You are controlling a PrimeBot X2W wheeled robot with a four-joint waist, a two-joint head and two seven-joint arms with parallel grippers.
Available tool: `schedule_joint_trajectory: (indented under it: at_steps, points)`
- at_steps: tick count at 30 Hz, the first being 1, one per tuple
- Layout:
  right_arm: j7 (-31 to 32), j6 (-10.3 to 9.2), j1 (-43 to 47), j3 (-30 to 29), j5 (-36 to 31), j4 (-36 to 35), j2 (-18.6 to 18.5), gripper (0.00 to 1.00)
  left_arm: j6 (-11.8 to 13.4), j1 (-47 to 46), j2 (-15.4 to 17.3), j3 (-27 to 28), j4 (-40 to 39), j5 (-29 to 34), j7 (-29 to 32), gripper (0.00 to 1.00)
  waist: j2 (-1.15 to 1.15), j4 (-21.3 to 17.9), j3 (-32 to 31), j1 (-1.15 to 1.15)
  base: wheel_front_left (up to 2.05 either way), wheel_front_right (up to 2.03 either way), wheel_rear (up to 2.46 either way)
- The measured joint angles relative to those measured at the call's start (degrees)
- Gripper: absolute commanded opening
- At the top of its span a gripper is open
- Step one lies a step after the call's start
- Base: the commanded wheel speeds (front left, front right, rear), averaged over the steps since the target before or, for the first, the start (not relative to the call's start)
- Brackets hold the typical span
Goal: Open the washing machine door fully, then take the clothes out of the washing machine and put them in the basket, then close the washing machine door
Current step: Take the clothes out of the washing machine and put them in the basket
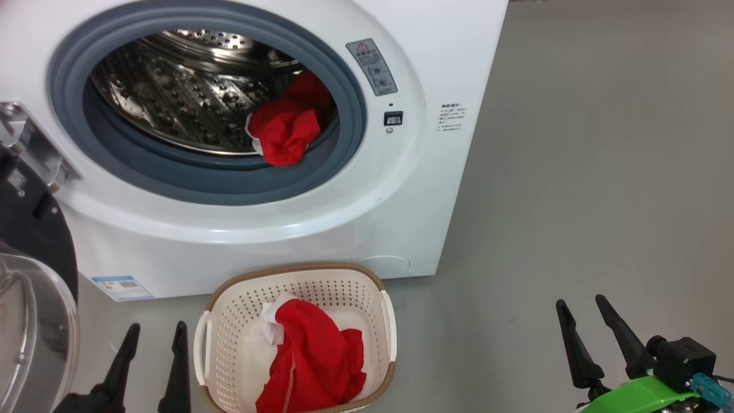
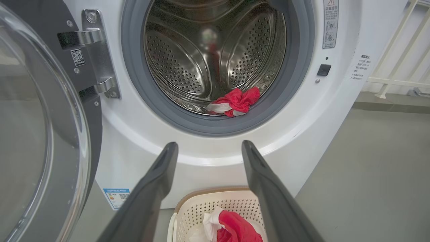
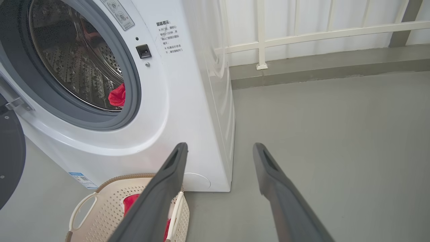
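**Half the load out, both arms held low**

The left gripper (image 1: 157, 328) sits at 7 o'clock in the head view. Its two dark fingers point up toward 12, and the jaws are spread and empty. In the left wrist view those fingers aim at the lower front of the washing machine (image 1: 344, 218) without touching it.

The right gripper (image 1: 581, 300) is at 4 o'clock, well apart from the machine. Its fingers lean toward 11, and its jaws are likewise wide open and hold nothing. The right wrist view looks past the machine's right front corner over the grey floor (image 1: 573, 172), with a white railing (image 3: 302, 33) from 12 to 2 o'clock.

The washing machine takes up the head view from 9 round to 1 o'clock. The washing machine door (image 1: 34, 241) is swung out on its hinge at 8 o'clock, with the black rim above and the clear bowl below.

The clothes (image 1: 284, 135) are in two places:
- One red bundle lies at 4 o'clock of the opening, on the lip where the steel drum (image 1: 172, 97) meets the grey rubber ring (image 1: 229, 183).
- A red-and-white piece (image 1: 318, 355) lies crumpled inside the basket (image 1: 298, 268).

The basket stands on the floor at 6 o'clock, close in front of the machine and just beside the left gripper.
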Motion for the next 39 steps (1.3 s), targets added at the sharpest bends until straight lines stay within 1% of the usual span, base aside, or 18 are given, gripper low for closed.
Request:
schedule_joint_trajectory:
  at_steps: [6,11,13,20,25,33,39]
  points:
    - [0.0,0.00,-1.0,-0.1,0.0,-0.3,0.7,1.00,0.0,-3.4,0.7,-2.0,1.7,-0.5,0.0,1.00,0.00,-0.1,2.1,0.00,0.00,0.00,0.00]
    - [0.0,0.00,-3.6,0.2,-0.1,-0.4,1.9,1.00,0.0,-11.8,2.2,-5.4,5.2,-1.2,0.0,1.00,0.00,-0.4,4.8,0.00,0.00,0.00,0.00]
    - [0.0,0.00,-4.8,0.4,-0.2,-0.5,2.2,1.00,0.0,-15.8,2.9,-7.0,7.2,-1.3,0.0,1.00,0.00,-0.5,6.1,0.00,0.00,0.00,0.00]
    - [0.0,0.00,-9.4,1.4,-0.4,-0.8,3.6,1.00,0.0,-31.1,5.6,-13.1,14.7,-4.3,0.0,1.00,0.00,-1.2,11.3,0.00,0.00,0.00,0.00]
    - [0.0,0.00,-11.5,1.5,-0.5,-1.1,4.0,1.00,0.0,-40.5,7.2,-16.8,21.0,-7.0,-0.2,1.00,0.00,-2.3,15.1,0.00,0.00,0.00,0.00]
    - [0.0,0.00,-13.9,2.1,1.0,-1.8,4.1,1.00,0.0,-53.1,10.0,-23.2,31.4,-11.3,-0.3,1.00,0.00,-4.4,20.7,0.00,0.00,0.00,0.00]
    - [0.0,0.00,-15.2,2.7,1.6,-2.2,4.1,1.00,0.0,-60.8,11.2,-25.9,37.8,-13.9,-0.3,1.00,0.00,-5.9,24.3,0.00,0.00,0.00,0.00]
